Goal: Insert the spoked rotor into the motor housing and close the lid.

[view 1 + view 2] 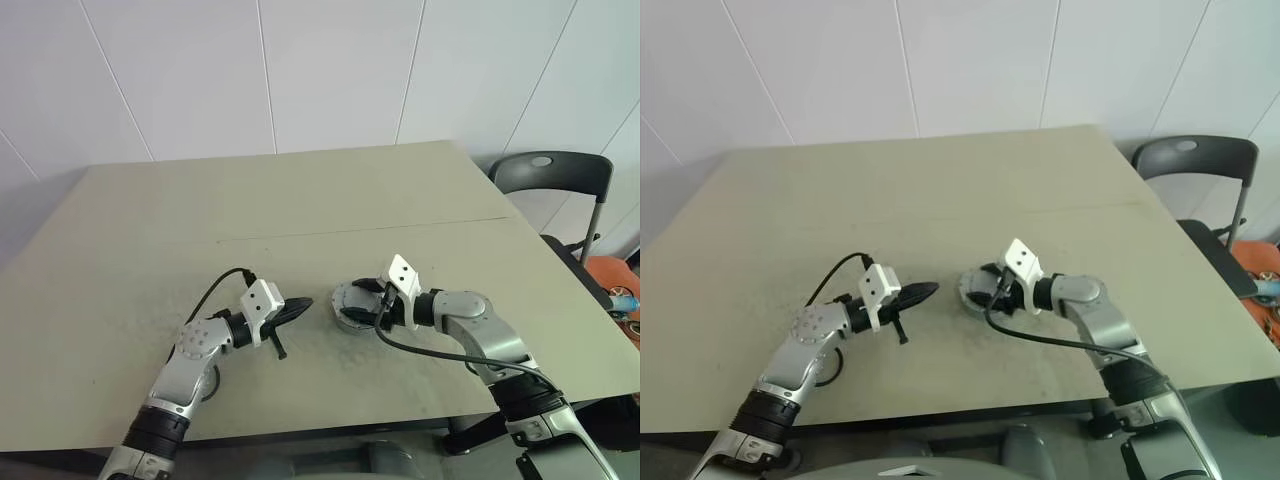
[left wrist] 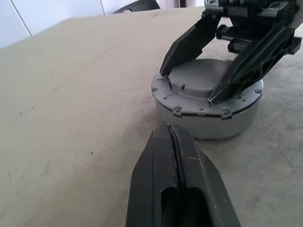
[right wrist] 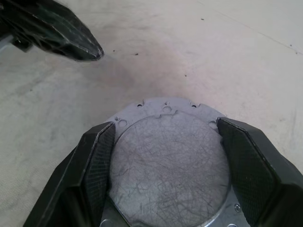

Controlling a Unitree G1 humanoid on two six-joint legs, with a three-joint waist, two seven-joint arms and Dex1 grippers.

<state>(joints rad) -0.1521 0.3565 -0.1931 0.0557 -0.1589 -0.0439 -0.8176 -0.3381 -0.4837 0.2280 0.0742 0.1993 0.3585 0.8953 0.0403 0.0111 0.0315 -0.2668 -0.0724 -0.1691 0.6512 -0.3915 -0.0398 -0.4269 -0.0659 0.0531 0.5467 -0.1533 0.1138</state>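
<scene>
The motor housing (image 2: 208, 125), a silver round puck with a flanged rim, sits on the table near the front middle. On top of it lies the lid (image 3: 170, 161), a plain scratched grey disc. My right gripper (image 1: 365, 305) reaches in from the right, one finger pressed against each side of the lid. My left gripper (image 1: 305, 305) is shut and empty. It hovers just above the table a short way left of the housing, pointing at it. The spoked rotor is hidden from view.
The beige table (image 1: 300, 200) has a thin seam (image 1: 360, 232) running across it behind the housing. A dark chair (image 1: 555, 175) stands off the far right corner, with an orange object (image 1: 615, 285) below it. The table's front edge lies close behind both arms.
</scene>
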